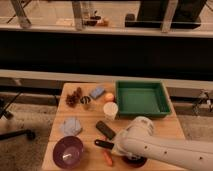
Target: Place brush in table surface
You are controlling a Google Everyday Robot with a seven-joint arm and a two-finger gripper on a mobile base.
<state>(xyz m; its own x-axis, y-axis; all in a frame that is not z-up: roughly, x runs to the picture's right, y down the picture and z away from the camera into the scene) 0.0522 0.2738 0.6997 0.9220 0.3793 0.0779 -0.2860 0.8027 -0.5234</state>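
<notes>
Down near the table surface (165, 127) front edge, brush (103, 144) poking from under the gripper (119, 148), grip state unclear.

The white arm (155, 145) covers the gripper entirely, along with most of the brush (103, 144), of which only a dark end shows on the table surface (85, 130), and much of a dark round dish (134, 161) at the bottom edge.
</notes>
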